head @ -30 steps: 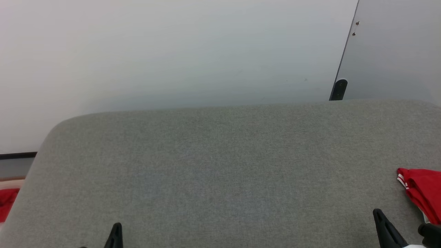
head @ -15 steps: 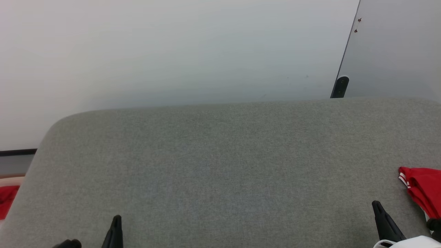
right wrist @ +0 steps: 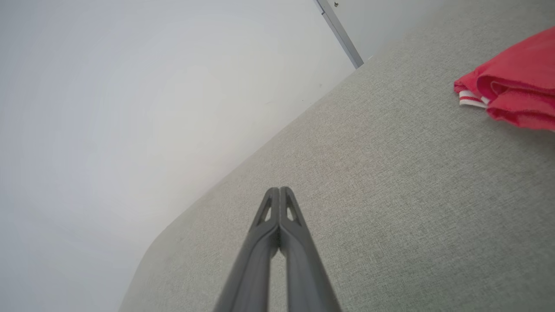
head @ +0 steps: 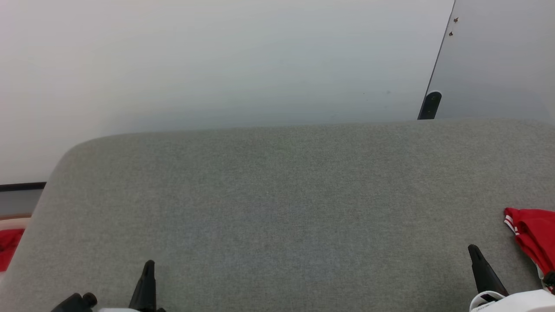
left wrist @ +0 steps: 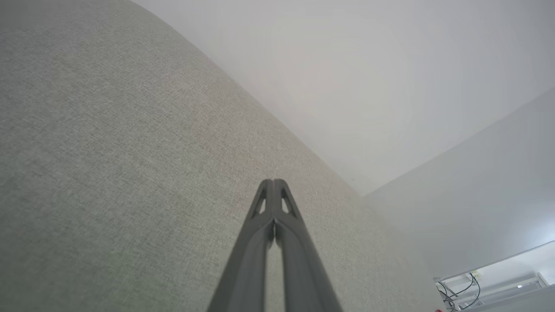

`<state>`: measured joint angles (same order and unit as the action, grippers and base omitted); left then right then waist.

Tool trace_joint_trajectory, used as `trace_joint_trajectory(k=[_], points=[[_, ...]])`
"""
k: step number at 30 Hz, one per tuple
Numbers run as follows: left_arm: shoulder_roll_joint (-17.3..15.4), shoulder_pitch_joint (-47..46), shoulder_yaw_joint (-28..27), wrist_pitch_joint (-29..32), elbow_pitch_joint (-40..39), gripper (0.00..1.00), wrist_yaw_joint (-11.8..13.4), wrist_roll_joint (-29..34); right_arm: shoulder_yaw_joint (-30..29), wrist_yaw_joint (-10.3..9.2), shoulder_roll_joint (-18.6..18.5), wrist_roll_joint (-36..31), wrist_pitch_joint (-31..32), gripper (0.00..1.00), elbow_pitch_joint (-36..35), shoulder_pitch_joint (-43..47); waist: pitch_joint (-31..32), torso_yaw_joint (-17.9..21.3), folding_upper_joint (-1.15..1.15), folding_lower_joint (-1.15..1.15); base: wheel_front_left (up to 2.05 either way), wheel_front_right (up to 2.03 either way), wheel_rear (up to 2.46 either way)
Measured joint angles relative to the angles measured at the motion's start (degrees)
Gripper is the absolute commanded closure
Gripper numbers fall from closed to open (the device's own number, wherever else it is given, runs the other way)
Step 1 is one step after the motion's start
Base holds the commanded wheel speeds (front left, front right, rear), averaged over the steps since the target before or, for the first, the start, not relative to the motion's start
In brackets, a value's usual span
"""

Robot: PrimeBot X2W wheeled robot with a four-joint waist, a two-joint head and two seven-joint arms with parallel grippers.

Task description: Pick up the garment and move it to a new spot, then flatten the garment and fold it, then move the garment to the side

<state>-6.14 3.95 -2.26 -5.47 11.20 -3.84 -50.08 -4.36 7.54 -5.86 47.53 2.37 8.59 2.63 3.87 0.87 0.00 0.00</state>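
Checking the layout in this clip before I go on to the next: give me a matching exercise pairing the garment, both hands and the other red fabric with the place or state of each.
Things:
1. garment
2. left hand
3. right hand
4. small red fabric

Places or states:
A. shut, lower left of the head view
B. off the left edge of the grey cushion
C. shut, lower right, apart from the striped trim
D. lying at the cushion's right side

Pairs: 1-D, 2-A, 3-C, 4-B

Garment [head: 531, 234] on padded surface [head: 277, 195], far right; wall [head: 217, 60] behind; cloth [head: 8, 247] left of surface
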Motion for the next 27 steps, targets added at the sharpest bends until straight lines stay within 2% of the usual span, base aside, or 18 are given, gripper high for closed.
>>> trace_joint_trajectory(k=[27], points=[[1.2,-4.0,-1.7,4.7,1.0,1.0,-1.3,-16.5,-0.8,-0.01,1.1,17.5,1.7,1.0,2.1,-3.3,-1.2,-0.3,0.0,0.0,0.0,0.0,0.0]])
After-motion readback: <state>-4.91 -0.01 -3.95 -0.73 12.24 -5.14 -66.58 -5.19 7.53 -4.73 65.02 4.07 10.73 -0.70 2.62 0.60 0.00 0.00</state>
